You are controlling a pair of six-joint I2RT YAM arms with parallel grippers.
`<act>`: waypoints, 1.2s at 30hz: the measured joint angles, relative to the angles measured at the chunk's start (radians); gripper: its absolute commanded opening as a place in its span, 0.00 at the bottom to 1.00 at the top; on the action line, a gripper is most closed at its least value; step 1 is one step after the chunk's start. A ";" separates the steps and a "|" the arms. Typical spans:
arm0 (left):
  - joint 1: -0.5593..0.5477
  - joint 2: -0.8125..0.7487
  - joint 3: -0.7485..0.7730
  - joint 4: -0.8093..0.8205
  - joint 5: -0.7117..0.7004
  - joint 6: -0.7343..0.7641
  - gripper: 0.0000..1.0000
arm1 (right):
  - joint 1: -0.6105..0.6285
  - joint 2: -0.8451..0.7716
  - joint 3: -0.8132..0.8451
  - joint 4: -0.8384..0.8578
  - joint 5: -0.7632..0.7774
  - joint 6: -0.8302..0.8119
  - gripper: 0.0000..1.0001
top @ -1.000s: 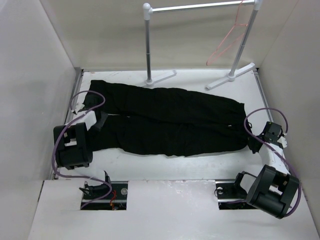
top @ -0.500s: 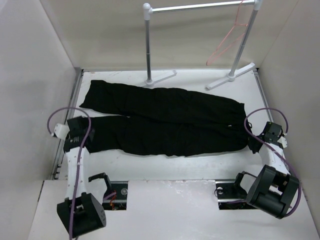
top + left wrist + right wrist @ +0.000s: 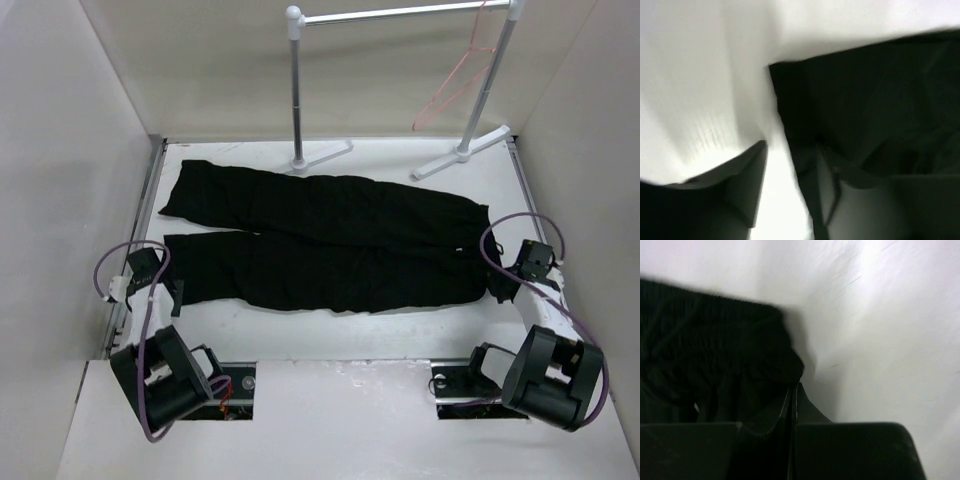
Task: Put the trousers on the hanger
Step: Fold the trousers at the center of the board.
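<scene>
Because the trousers (image 3: 330, 245) lie flat, right by the foot of the clothes rail (image 3: 400, 14) but well short of the hanger (image 3: 455, 85) dangling from it, both ends likely need a firm hold before lifting. The right gripper (image 3: 792, 390) pinches the waistband. The left gripper (image 3: 792, 165), fingers spread, sits just beside the near cuff, closing on it.

White table (image 3: 330, 325), white walls (image 3: 70, 130), clothes rail (image 3: 400, 14)

The trousers (image 3: 330, 238) are plain black with no pattern. The hanger (image 3: 440, 98) is pink-red. The table (image 3: 300, 325) is white. The rail (image 3: 296, 90) has silver posts and a silver bar. The cables (image 3: 98, 270) are purple.
</scene>
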 measured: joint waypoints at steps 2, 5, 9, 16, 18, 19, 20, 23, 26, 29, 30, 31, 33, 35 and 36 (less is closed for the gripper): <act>-0.001 0.044 0.008 0.067 0.002 -0.006 0.16 | 0.060 0.035 0.000 0.022 -0.024 0.016 0.03; -0.008 0.092 0.017 0.139 0.005 -0.012 0.05 | 0.072 0.053 0.000 0.029 -0.035 0.028 0.03; -0.026 0.104 0.034 0.137 -0.003 -0.022 0.01 | 0.072 0.049 0.005 0.019 -0.022 0.038 0.03; -0.042 0.043 0.167 0.030 -0.027 -0.042 0.00 | 0.073 -0.120 0.029 -0.093 0.014 0.035 0.03; -0.034 0.019 0.229 -0.014 -0.031 -0.047 0.00 | 0.073 -0.200 0.048 -0.143 0.022 0.028 0.03; -0.030 0.012 0.263 -0.034 -0.033 -0.049 0.00 | 0.074 -0.240 0.060 -0.170 0.024 0.023 0.03; -0.028 0.008 0.294 -0.049 -0.034 -0.050 0.00 | 0.075 -0.274 0.072 -0.191 0.024 0.020 0.03; -0.023 0.004 0.384 -0.087 -0.040 -0.049 0.00 | 0.088 -0.347 0.083 -0.230 0.023 0.016 0.03; -0.022 -0.003 0.437 -0.125 -0.058 -0.040 0.00 | 0.103 -0.391 0.083 -0.276 0.016 0.013 0.03; -0.022 -0.003 0.480 -0.178 -0.081 -0.018 0.00 | 0.141 -0.433 0.084 -0.319 0.018 0.007 0.03; -0.027 -0.004 0.496 -0.199 -0.095 -0.006 0.00 | 0.163 -0.450 0.083 -0.332 0.017 0.007 0.02; -0.035 -0.006 0.512 -0.220 -0.110 0.006 0.00 | 0.183 -0.462 0.083 -0.340 0.017 0.007 0.02; -0.056 -0.014 0.545 -0.254 -0.143 0.028 0.00 | 0.235 -0.484 0.085 -0.357 0.019 0.005 0.02; -0.098 -0.023 0.586 -0.278 -0.180 0.043 0.00 | 0.276 -0.495 0.091 -0.373 0.024 0.000 0.02; -0.123 -0.019 0.616 -0.291 -0.198 0.050 0.00 | 0.288 -0.496 0.097 -0.377 0.027 -0.002 0.02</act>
